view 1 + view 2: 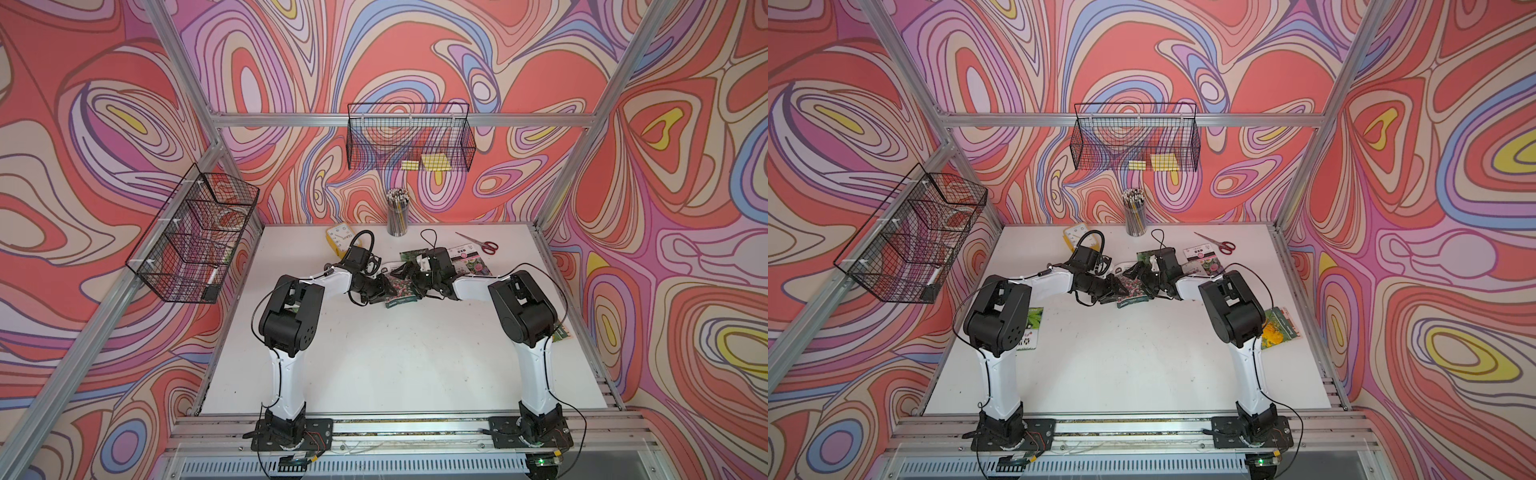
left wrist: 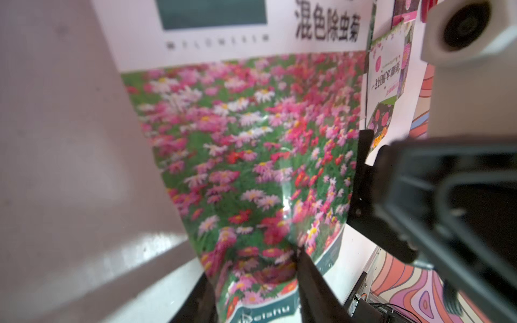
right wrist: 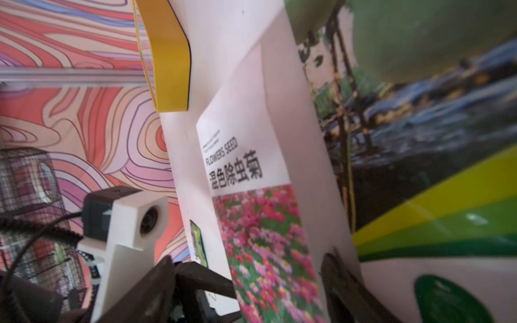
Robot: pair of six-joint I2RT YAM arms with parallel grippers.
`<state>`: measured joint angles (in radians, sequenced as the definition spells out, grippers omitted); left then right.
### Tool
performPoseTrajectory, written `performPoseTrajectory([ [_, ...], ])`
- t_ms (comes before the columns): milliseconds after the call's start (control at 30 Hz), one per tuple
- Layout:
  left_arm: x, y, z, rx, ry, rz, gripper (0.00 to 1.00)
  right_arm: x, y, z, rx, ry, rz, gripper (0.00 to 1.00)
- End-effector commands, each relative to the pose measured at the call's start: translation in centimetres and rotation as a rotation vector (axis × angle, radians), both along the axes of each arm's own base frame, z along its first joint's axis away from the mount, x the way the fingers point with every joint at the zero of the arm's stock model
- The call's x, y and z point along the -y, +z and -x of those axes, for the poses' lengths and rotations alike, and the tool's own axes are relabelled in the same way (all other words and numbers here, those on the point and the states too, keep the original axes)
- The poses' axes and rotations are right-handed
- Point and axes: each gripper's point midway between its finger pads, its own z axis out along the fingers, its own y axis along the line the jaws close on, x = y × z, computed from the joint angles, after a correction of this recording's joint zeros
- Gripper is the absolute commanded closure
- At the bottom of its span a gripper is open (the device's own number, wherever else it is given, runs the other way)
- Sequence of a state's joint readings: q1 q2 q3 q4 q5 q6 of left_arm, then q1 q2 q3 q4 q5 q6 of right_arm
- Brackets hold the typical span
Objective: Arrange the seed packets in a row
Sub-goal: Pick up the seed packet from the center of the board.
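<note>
Seed packets are lying scattered across the white tabletop (image 1: 374, 353). At the far left, a glossy green-leaf packet (image 1: 1030, 326) is lying flat beside the left arm's elbow, well apart from both grippers. In the middle, the left gripper (image 2: 258, 293) is closing on the teal-banded end of a flat, glossy daisy packet (image 1: 397, 291) printed with pink and white blooms. The sheet is buckling up between its dark fingers (image 2: 316, 288). The right gripper (image 3: 251, 285) is standing spread and gripping nothing, its fingers straddling the opposite side of that packet. Just beside it, a green gourd packet (image 3: 419, 112) is lying flat. Further right, a pink-and-white labelled packet (image 1: 469, 259) is resting near red-handled scissors (image 1: 482, 245). At the far right, an orange-flower packet (image 1: 1277, 328) is lying beside the right arm's elbow.
</note>
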<state>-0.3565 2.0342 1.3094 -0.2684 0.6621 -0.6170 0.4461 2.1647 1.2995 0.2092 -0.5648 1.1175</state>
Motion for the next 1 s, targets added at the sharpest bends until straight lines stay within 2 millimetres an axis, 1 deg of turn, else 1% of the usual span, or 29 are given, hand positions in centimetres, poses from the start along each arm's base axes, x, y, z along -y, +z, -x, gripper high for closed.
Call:
performPoseTrajectory([
  [0,0.3,1.1,0.3,-0.008,-0.026,0.007,0.88,0.5,-3.2,1.8,-0.095,0.0,0.039,0.31],
  [33,0.3,1.1,0.4,-0.016,-0.028,0.01,0.97,0.5,-2.9,1.8,-0.084,0.001,0.033,0.34],
  [67,0.3,1.0,0.5,-0.023,-0.03,0.01,1.0,0.4,-2.7,1.9,-0.08,0.005,0.028,0.38],
  [200,0.2,1.5,0.8,-0.03,-0.036,0.009,1.0,0.4,-1.7,1.8,-0.051,0.011,0.01,0.48],
  [267,0.1,2.1,0.9,-0.019,-0.04,0.01,1.0,0.2,-1.3,1.8,-0.04,0.019,-0.001,0.54],
  [333,-0.1,2.9,1.0,-0.009,-0.038,0.013,1.0,0.2,-1.1,1.9,-0.035,0.02,-0.002,0.57],
  [433,-0.5,4.1,1.4,0.007,-0.039,0.013,1.0,0.6,-1.0,2.1,-0.027,0.012,0.012,0.67],
  [500,-1.0,4.7,1.7,0.02,-0.034,0.001,1.0,0.8,-0.9,2.3,-0.021,0.011,0.02,0.71],
  [533,-1.2,5.0,1.9,0.025,-0.036,-0.004,1.0,0.8,-0.8,2.3,-0.016,0.013,0.017,0.81],
  [567,-1.4,5.2,2.0,0.027,-0.035,-0.013,1.0,0.8,-0.8,2.4,-0.017,0.013,0.016,0.88],
  [600,-1.6,5.3,2.1,0.026,-0.035,-0.018,0.96,0.7,-0.7,2.5,-0.015,0.017,0.014,0.95],
  [633,-1.9,5.5,2.2,0.025,-0.03,-0.025,0.85,0.7,-0.5,2.6,-0.013,0.02,0.01,1.0],
  [667,-2.3,5.7,2.3,0.027,-0.023,-0.034,0.75,0.7,-0.3,2.6,-0.01,0.019,0.006,1.0],
  [700,-2.7,6.0,2.4,0.029,-0.013,-0.043,0.62,0.8,-0.1,2.7,-0.003,0.016,0.005,1.0],
  [733,-3.5,6.3,2.4,0.032,0.0,-0.065,0.48,0.8,0.1,2.8,0.001,0.015,0.003,1.0],
  [767,-4.5,6.8,2.3,0.039,0.016,-0.097,0.36,0.9,0.4,2.9,0.008,0.013,0.004,1.0],
  [800,-5.5,7.1,2.4,0.043,0.035,-0.13,0.28,0.9,0.8,3.1,0.019,0.011,0.007,1.0],
  [833,-6.9,7.7,2.4,0.051,0.059,-0.168,0.21,1.0,1.1,3.3,0.03,0.01,0.011,1.0],
  [867,-8.5,8.3,2.4,0.059,0.092,-0.216,0.16,0.8,1.4,3.5,0.042,0.013,0.018,1.0],
  [900,-9.9,9.0,2.5,0.072,0.118,-0.252,0.16,0.5,1.8,3.9,0.054,0.016,0.028,1.0],
  [933,-11.7,9.9,2.7,0.085,0.156,-0.314,0.15,0.1,2.0,4.2,0.065,0.02,0.038,1.0],
  [967,-13.2,10.9,2.9,0.103,0.189,-0.36,0.15,-0.7,2.4,4.8,0.082,0.027,0.047,1.0],
])
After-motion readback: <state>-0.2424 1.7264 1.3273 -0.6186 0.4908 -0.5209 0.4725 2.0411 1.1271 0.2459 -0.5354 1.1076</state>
